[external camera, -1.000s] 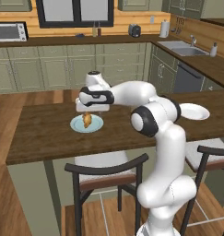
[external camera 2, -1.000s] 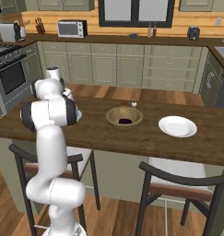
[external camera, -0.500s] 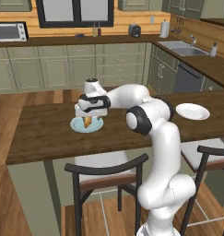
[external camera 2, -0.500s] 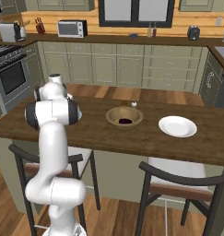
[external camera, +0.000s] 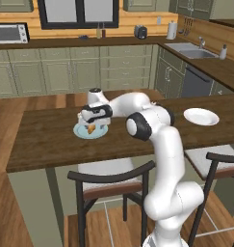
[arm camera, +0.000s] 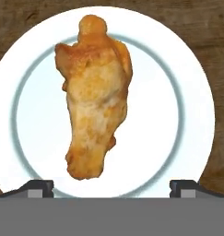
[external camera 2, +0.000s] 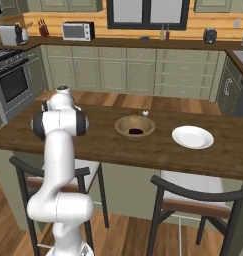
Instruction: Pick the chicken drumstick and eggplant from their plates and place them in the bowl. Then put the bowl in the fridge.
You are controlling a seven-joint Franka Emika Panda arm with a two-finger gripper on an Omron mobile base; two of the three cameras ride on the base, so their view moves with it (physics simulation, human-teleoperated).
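In the hand view, the chicken drumstick (arm camera: 95, 101) is being seen in the centre of the frame, lying on a pale blue plate (arm camera: 187, 92), with its narrow knobbed end pointing to the top and its broad part tapering toward the bottom. The gripper (arm camera: 111, 186) is being held just above this plate with its jaws spread wide; the two dark fingertips (arm camera: 39, 186) are standing at the lower left and lower right, well to either side of the drumstick, and nothing is being held between them. In the left base view, the same plate (external camera: 82, 132) is lying left of centre on the wooden counter (external camera: 41, 140), and the drumstick (external camera: 91, 128) is being partly covered by the gripper (external camera: 92, 124). In the right base view, the wooden bowl (external camera 2: 135, 126) is standing in the middle of the frame, and a dark purple eggplant (external camera 2: 136, 131) is lying inside it. A second plate (external camera 2: 192, 137) is lying just to the right of the bowl.
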